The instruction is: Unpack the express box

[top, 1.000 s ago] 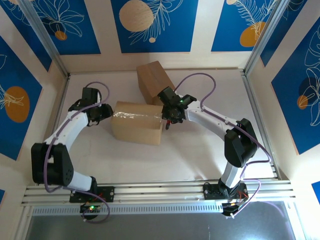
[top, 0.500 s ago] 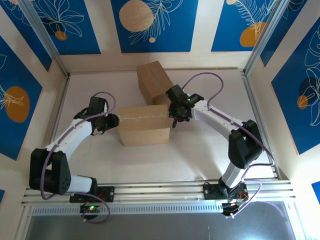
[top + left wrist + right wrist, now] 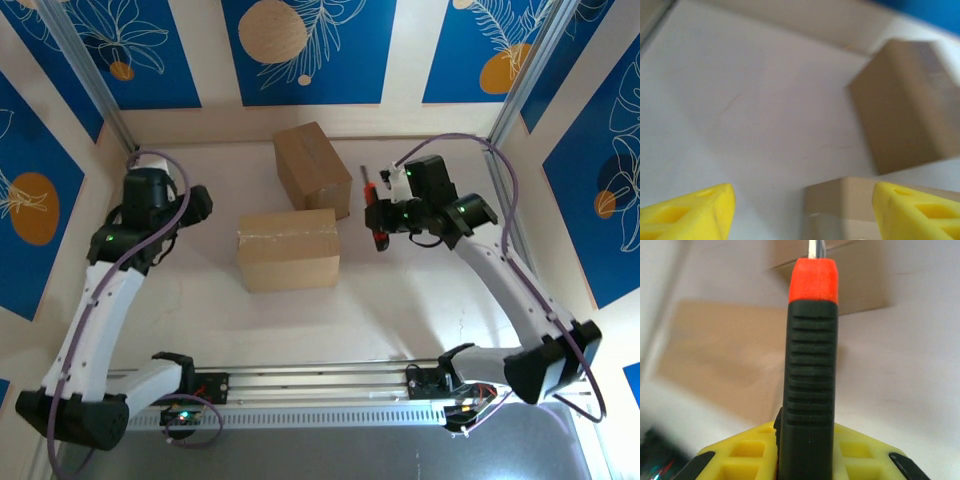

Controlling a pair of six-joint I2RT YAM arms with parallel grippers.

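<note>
Top external view.
- Express box (image 3: 288,249): brown carton with clear tape along its top. It lies at the centre of the frame on the white table (image 3: 400,300).
- Second box (image 3: 312,168): plain brown, above centre, just beside the first box's upper right corner.
- Left gripper (image 3: 195,205): left of centre, apart from both boxes. In the left wrist view its yellow fingers (image 3: 695,210) are spread wide with nothing between them.
- Right gripper (image 3: 385,215): right of centre, clamped on a black-handled tool (image 3: 810,365) with a ribbed grip, an orange-red collar and a thin metal tip.
</note>
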